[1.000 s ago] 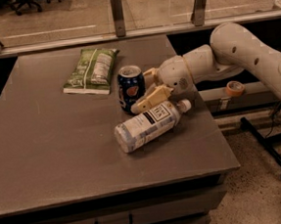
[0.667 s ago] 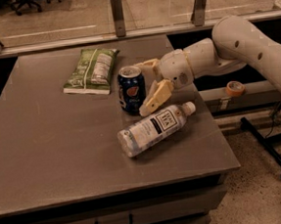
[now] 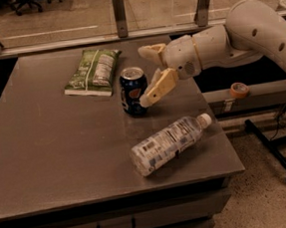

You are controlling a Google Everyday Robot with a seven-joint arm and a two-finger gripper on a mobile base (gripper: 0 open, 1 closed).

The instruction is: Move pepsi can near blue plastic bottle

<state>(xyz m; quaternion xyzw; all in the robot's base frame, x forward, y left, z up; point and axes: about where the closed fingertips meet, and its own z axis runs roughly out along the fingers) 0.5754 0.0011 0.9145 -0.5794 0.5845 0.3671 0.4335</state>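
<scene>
The pepsi can [image 3: 133, 91] stands upright near the middle of the grey table [image 3: 46, 149], dark blue with a silver top. The blue plastic bottle [image 3: 169, 143] lies on its side in front of and to the right of the can, its white cap pointing right, a short gap between them. My gripper [image 3: 146, 75] is just right of the can, fingers spread wide. One finger [image 3: 156, 87] reaches down to the can's right side and the other [image 3: 150, 51] sits behind and above it. The gripper holds nothing.
A green chip bag [image 3: 93, 72] lies at the back left of the can. The table's right edge runs close to the bottle's cap. A roll of orange tape [image 3: 238, 89] sits on a lower ledge to the right. A railing with glass runs behind the table.
The gripper has moved straight up, away from the bottle, and its fingers have spread slightly wider. The can stays where it was on the table, but the bottle has shifted a little toward the front right.
</scene>
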